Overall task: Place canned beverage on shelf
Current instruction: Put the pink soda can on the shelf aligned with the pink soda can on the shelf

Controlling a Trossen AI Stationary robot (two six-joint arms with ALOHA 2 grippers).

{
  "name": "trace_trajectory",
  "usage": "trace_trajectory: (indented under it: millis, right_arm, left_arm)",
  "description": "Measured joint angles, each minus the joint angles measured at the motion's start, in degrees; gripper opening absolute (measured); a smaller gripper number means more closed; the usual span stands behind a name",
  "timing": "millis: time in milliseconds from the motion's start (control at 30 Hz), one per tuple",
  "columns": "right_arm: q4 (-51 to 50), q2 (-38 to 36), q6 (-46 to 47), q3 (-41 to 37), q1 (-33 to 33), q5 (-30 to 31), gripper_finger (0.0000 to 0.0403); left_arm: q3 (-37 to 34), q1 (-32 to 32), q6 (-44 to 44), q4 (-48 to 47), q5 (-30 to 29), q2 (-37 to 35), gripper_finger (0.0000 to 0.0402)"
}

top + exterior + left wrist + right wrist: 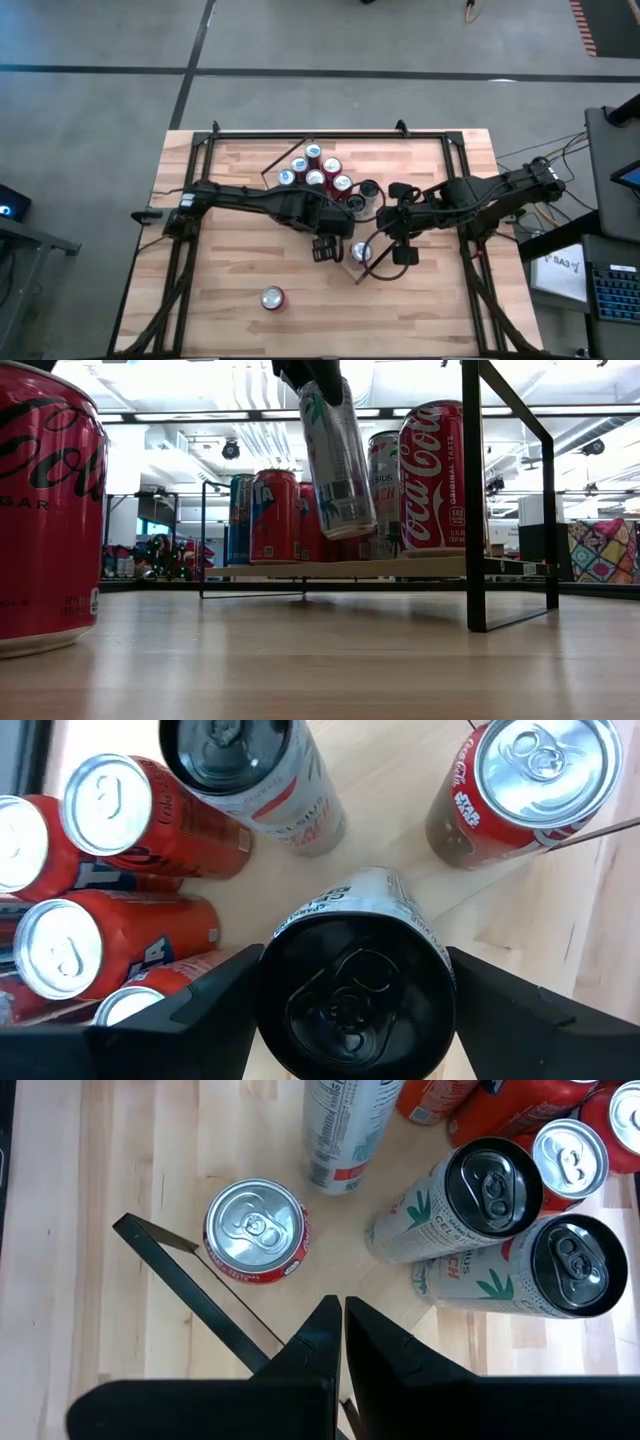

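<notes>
Your left claw [350, 1010] is clamped on the slim white can [338, 455], held tilted above the shelf [350, 568] near the Coca-Cola can [432, 475]. Level it, then lower. Right claw [340, 1330] waits, pressed together.

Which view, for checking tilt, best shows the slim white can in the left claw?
Low view: the slim white can hangs tilted. Left wrist shows mostly its dark top in the left claw; high view hides it; right wrist unclear.
</notes>
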Motion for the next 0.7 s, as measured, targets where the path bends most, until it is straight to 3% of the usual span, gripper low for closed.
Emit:
trace_trajectory:
  millis: [700]
  right_arm:
    - [-0.24, 0.00, 0.04, -0.04, 0.00, 0.03, 0.0009]
  left_arm:
    - [-3.41, 1.03, 1.28, 1.85, 0.45, 0.00, 0.0267]
